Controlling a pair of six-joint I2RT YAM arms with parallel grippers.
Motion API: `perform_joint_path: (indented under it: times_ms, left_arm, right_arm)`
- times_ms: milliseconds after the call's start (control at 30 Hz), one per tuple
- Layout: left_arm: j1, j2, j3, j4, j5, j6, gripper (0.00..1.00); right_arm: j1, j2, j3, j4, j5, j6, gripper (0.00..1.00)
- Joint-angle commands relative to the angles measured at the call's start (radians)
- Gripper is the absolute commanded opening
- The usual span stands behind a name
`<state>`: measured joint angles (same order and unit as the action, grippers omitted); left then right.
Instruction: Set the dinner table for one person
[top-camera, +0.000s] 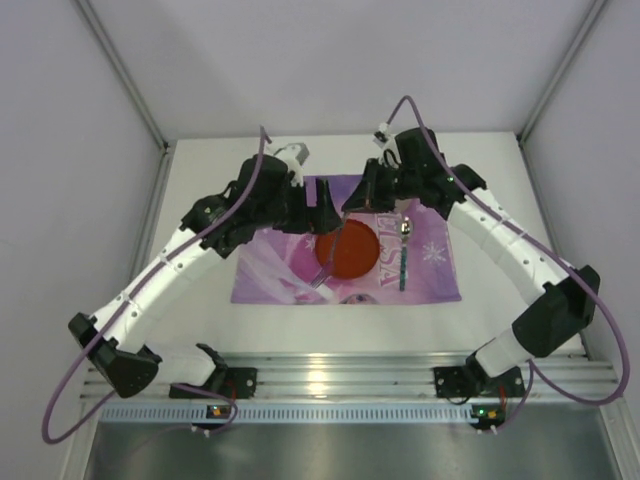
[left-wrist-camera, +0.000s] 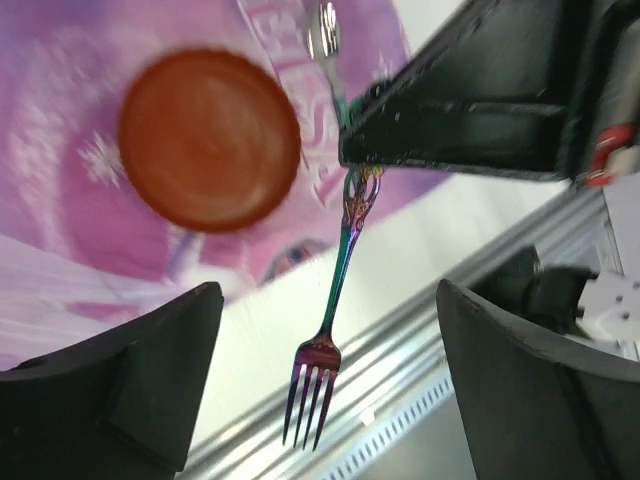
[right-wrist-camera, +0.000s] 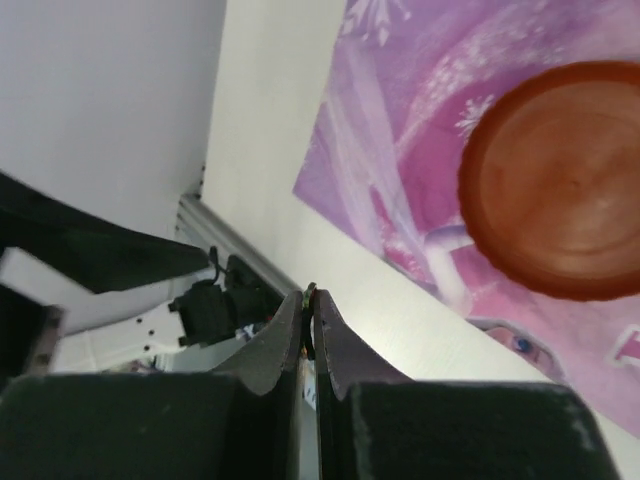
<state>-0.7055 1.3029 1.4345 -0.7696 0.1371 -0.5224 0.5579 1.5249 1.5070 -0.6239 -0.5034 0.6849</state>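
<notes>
The white dinner table (top-camera: 196, 322) carries a purple-pink placemat (top-camera: 440, 280) with a round orange plate (top-camera: 352, 252) in its middle. My right gripper (top-camera: 360, 197) is shut on the handle of an iridescent fork (top-camera: 328, 262) and holds it above the plate's left side, tines hanging down. In the right wrist view the fingers (right-wrist-camera: 311, 305) pinch the thin handle edge. My left gripper (top-camera: 326, 212) is open, and in its wrist view its jaws stand wide on either side of the fork (left-wrist-camera: 335, 290) without touching it. A spoon (top-camera: 404, 232) lies on the mat right of the plate.
A silver aluminium rail (top-camera: 330, 376) runs along the table's near edge by the arm bases. White walls close in the left, right and back. The plate (left-wrist-camera: 210, 140) and spoon (left-wrist-camera: 323, 35) also show in the left wrist view, and the plate (right-wrist-camera: 560, 190) in the right.
</notes>
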Motion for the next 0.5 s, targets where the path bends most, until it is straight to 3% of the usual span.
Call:
perform_joint_path:
  times_ms: [0, 100, 233, 367, 467]
  left_arm:
    - [0.008, -0.001, 0.183, 0.043, -0.243, -0.115, 0.98]
    - [0.009, 0.003, 0.282, 0.052, -0.387, -0.211, 0.98]
    - [0.009, -0.039, 0.251, 0.121, -0.519, -0.515, 0.95]
    - [0.009, -0.051, 0.106, 0.264, -0.504, -0.773, 0.88]
    - [0.012, -0.033, -0.028, 0.436, -0.426, -0.979, 0.91]
  right_arm:
    - [-0.027, -0.081, 0.094, -0.111, 0.242, -0.045, 0.0]
    - [-0.111, -0.165, 0.04, -0.039, 0.345, 0.043, 0.0]
    - [-0.187, -0.272, 0.025, 0.025, 0.621, 0.205, 0.0]
    - [-0.211, -0.266, 0.099, 0.102, 0.667, 0.26, 0.0]
    - [-0.211, -0.276, 0.099, 0.136, 0.686, 0.292, 0.0]
